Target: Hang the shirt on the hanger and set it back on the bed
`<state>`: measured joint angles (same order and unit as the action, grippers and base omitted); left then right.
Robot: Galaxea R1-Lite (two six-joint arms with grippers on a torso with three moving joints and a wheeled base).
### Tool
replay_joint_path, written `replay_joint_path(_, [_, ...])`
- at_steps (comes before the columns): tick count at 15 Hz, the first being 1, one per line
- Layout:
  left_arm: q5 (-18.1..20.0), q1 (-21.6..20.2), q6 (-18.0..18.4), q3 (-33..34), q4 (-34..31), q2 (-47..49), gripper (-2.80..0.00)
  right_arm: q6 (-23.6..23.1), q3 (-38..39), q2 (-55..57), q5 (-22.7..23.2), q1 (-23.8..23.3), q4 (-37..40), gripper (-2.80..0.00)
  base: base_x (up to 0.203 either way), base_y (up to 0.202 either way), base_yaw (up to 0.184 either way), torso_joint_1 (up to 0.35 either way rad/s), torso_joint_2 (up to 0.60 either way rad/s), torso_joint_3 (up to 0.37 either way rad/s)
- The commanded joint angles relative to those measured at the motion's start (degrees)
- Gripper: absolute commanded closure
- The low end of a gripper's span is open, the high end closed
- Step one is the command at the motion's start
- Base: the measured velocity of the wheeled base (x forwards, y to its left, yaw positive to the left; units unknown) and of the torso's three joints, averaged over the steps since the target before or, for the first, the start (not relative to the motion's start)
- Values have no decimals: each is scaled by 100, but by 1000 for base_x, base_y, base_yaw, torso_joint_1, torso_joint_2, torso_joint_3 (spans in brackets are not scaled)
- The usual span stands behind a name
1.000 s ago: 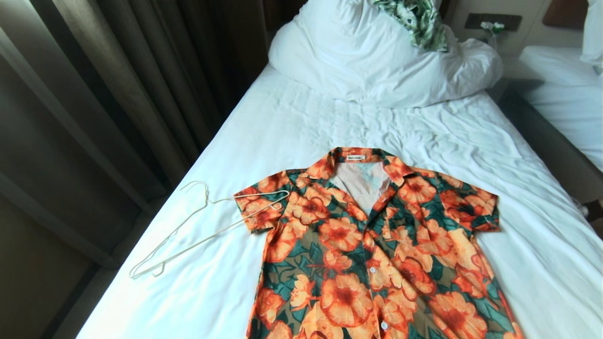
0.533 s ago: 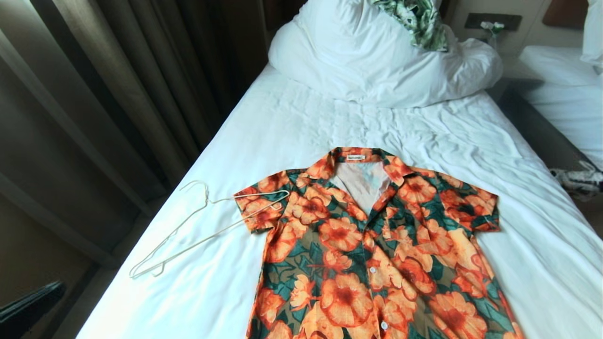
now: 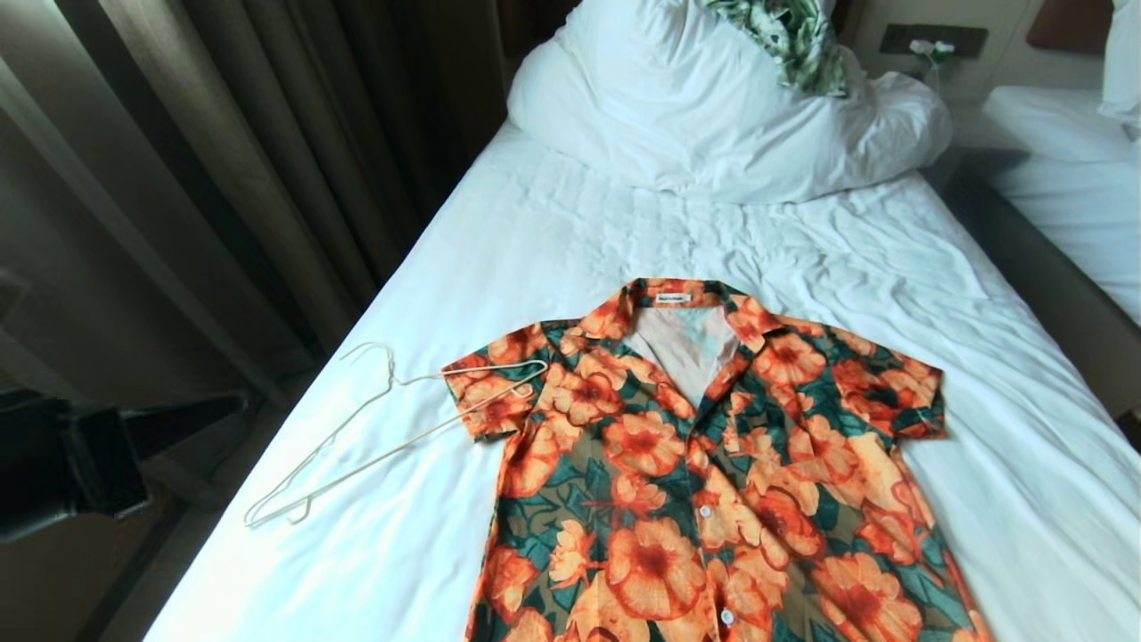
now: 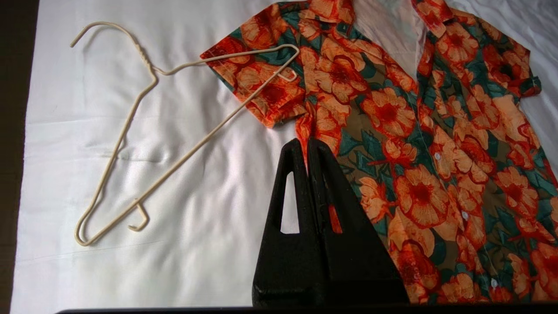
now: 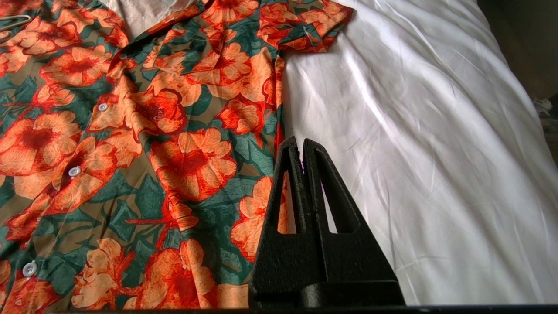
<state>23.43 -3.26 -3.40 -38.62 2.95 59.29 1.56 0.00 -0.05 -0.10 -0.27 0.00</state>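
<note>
While both my arms are hanging in the air, neither is touching anything. My left gripper is clenched, its black fingers pressed tip to tip, poised off the bed's left side, out past the hanger. My right gripper is likewise clenched and holding nothing, hovering over the shirt's side edge on my right, where cloth meets sheet. In the head view only a dark part of my left arm is showing, off the bed's left side.

The shirt is lying flat and face up on the white sheet, collar open toward the pillow, pale lining showing, buttons fastened down the front. The hanger is lying flat on the sheet on my left of the shirt, hook pointing toward the head of the bed; one shoulder end is resting on top of the near sleeve, and the remainder is lying on bare sheet. A green-and-white leaf-print cloth is sitting on the pillow.
</note>
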Motion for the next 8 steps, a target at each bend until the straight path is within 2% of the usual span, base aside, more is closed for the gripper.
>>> replay_joint_path(1, [834, -782, 157, -230, -6, 868, 0, 2, 0, -4, 1, 0, 0, 0, 0, 0, 0, 0, 0, 0])
replay_joint_path(4, [1921, -1647, 772, -696, -300, 1903, 0, 2, 0, -4, 1, 0, 0, 0, 0, 0, 0, 0, 0, 0])
replay_joint_path(6, [2397, -1947, 1276, -939, -510, 2443, 0, 2, 0, -4, 1, 0, 0, 0, 0, 0, 0, 0, 0, 0])
replay_joint_path(8, [2760, -2122, 1610, -1224, -585, 3034, 0, 2, 0, -4, 1, 0, 0, 0, 0, 0, 0, 0, 0, 0])
